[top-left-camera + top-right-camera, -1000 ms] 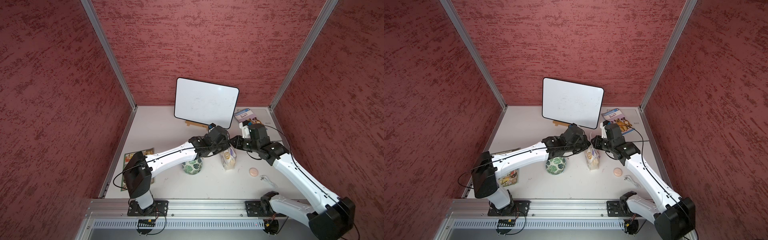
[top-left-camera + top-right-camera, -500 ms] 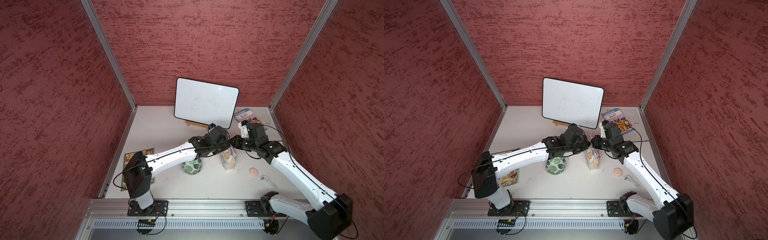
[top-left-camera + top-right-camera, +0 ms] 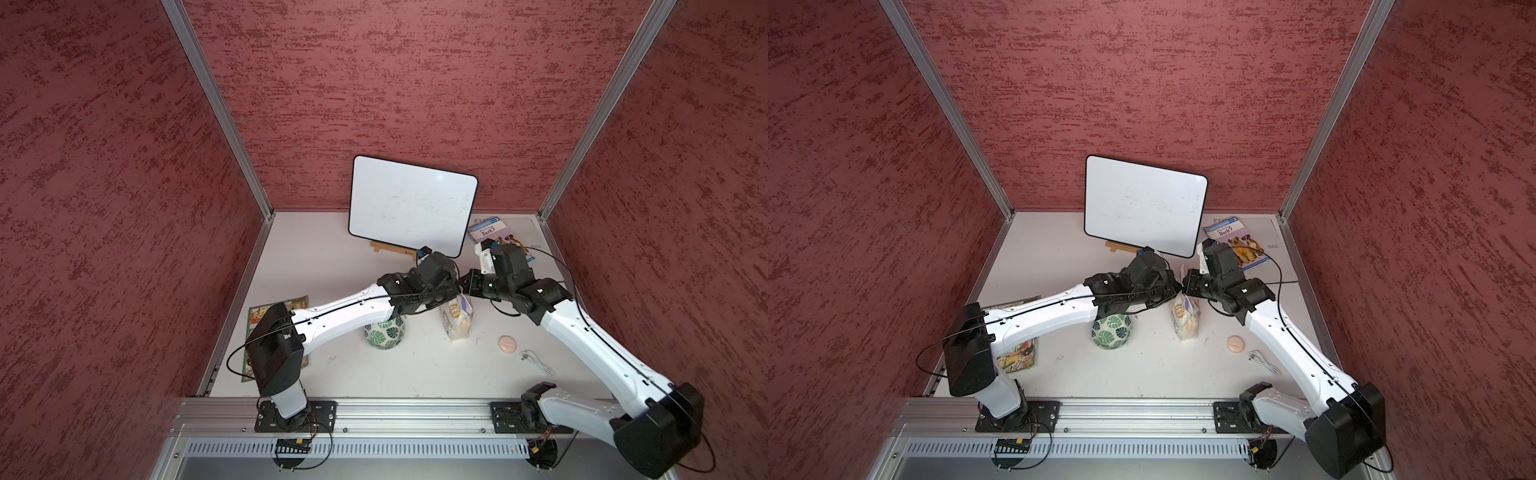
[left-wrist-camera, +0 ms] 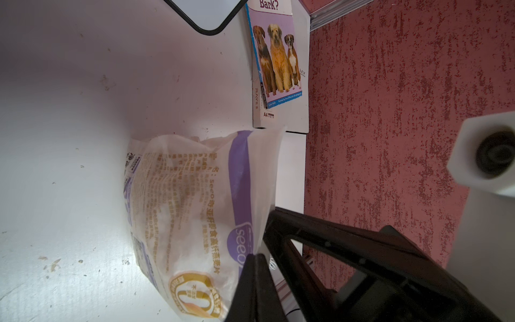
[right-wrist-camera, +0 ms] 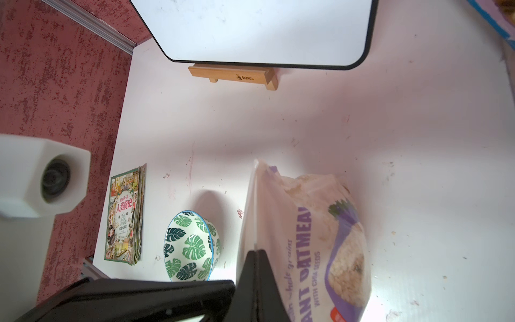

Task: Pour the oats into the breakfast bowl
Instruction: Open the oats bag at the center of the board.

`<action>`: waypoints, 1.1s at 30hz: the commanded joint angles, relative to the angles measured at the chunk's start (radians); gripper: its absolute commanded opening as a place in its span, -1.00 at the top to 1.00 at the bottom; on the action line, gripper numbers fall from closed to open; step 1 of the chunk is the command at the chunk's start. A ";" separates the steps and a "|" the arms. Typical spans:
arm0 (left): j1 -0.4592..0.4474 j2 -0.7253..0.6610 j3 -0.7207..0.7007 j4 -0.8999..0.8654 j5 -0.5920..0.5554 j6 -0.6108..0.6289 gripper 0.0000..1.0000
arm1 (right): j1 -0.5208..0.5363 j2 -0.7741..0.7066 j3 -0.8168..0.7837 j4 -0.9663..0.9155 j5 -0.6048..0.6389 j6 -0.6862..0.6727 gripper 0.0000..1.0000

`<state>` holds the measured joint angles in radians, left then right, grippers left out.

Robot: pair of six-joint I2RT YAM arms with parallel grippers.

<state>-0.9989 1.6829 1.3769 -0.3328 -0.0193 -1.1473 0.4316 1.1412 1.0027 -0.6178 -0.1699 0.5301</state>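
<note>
Narrowing over the past second, the right gripper (image 5: 256, 255) is now pinching shut on the top edge of the oats pouch (image 5: 306, 237), its arm having edged slightly inward in both top views. Opposite it, the left gripper (image 4: 255, 260) is clamping the same top edge, jaws pressed together on the thin plastic. In a top view the two grippers are meeting almost tip to tip above the pouch (image 3: 457, 318).

The pouch is standing upright on the white tabletop (image 3: 374, 374), with pale flakes showing through its clear window and a gold emblem facing the left wrist camera. Just beside it, on the left arm's side, the breakfast bowl (image 3: 384, 336) is sitting upright, its green leaf pattern partly tucked under the left forearm in both top views. Pouch and bowl are not touching.

A small pink disc (image 3: 507, 343) and a coiled white cable (image 3: 536, 363) are lying on the pouch's other side, near the right arm. At the back, a whiteboard (image 3: 411, 203) is leaning on a wooden stand (image 5: 234, 75). A dog book (image 3: 1237, 241) is lying in the rear corner behind the right arm, and a picture book (image 5: 125, 217) is resting by the left wall.
</note>
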 commanded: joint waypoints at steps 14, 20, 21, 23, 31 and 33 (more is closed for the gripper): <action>0.010 -0.021 0.004 -0.060 -0.014 0.056 1.00 | -0.033 -0.056 0.048 -0.046 0.153 -0.042 1.00; 0.014 -0.029 0.057 -0.064 0.022 0.071 1.00 | -0.034 -0.064 0.069 -0.020 0.045 -0.026 1.00; 0.014 -0.023 0.075 -0.065 0.037 0.072 1.00 | -0.034 -0.066 0.066 -0.007 0.016 -0.025 1.00; 0.015 -0.004 0.108 -0.076 0.063 0.072 1.00 | -0.033 -0.067 0.062 0.010 -0.031 -0.019 1.00; 0.023 0.053 0.208 -0.157 0.078 0.098 0.48 | -0.030 -0.070 0.051 -0.006 -0.019 -0.025 1.00; 0.023 0.052 0.213 -0.158 0.075 0.104 0.34 | -0.031 -0.072 0.050 -0.007 -0.022 -0.024 1.00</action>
<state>-0.9813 1.7298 1.5589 -0.4801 0.0528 -1.0672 0.4057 1.1030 1.0306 -0.6815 -0.1688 0.5049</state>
